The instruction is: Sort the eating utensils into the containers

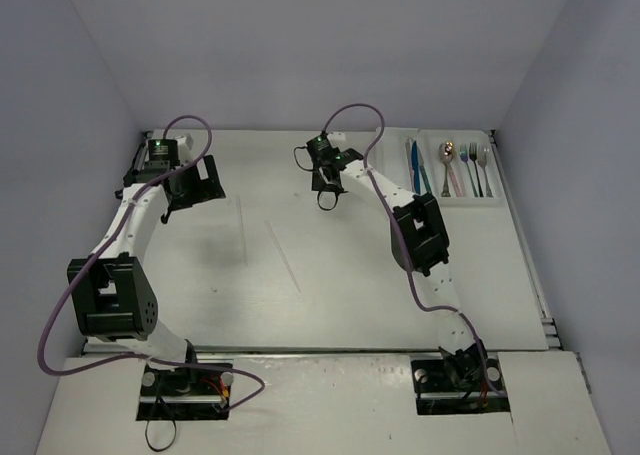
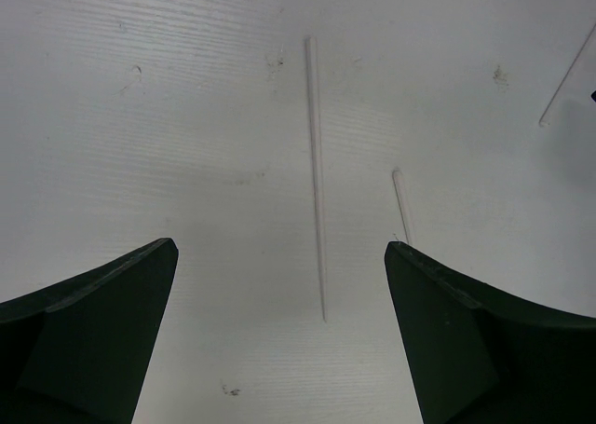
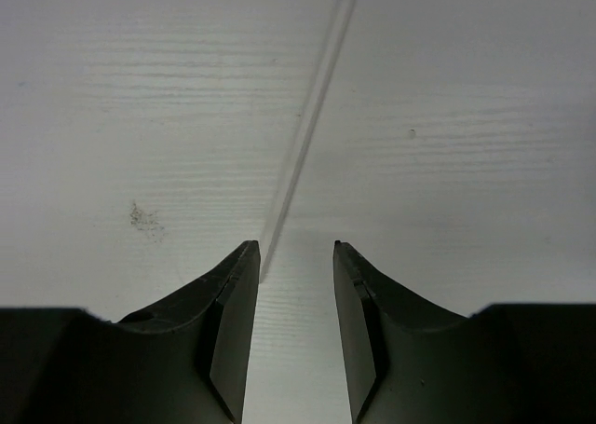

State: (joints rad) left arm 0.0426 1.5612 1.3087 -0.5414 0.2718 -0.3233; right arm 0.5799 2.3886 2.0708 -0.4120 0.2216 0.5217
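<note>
The white compartment tray (image 1: 497,180) sits at the far right of the table. It holds teal and blue knives (image 1: 413,167), a gold spoon (image 1: 446,157) and forks and spoons (image 1: 476,171). Thin pale sticks lie loose on the table (image 1: 283,256). My left gripper (image 2: 279,245) hangs open above one long stick (image 2: 317,163), and another stick (image 2: 401,205) lies partly hidden behind its right finger. My right gripper (image 3: 294,245) is open with a narrow gap. A pale stick (image 3: 307,126) lies on the table with its near end beside the left fingertip (image 3: 244,256), not held.
Another stick (image 2: 565,79) crosses the upper right of the left wrist view. Grey walls close in the table at the back and both sides. The right arm (image 1: 420,237) stretches diagonally across the table's right half, and the left arm (image 1: 110,295) bends along the left side.
</note>
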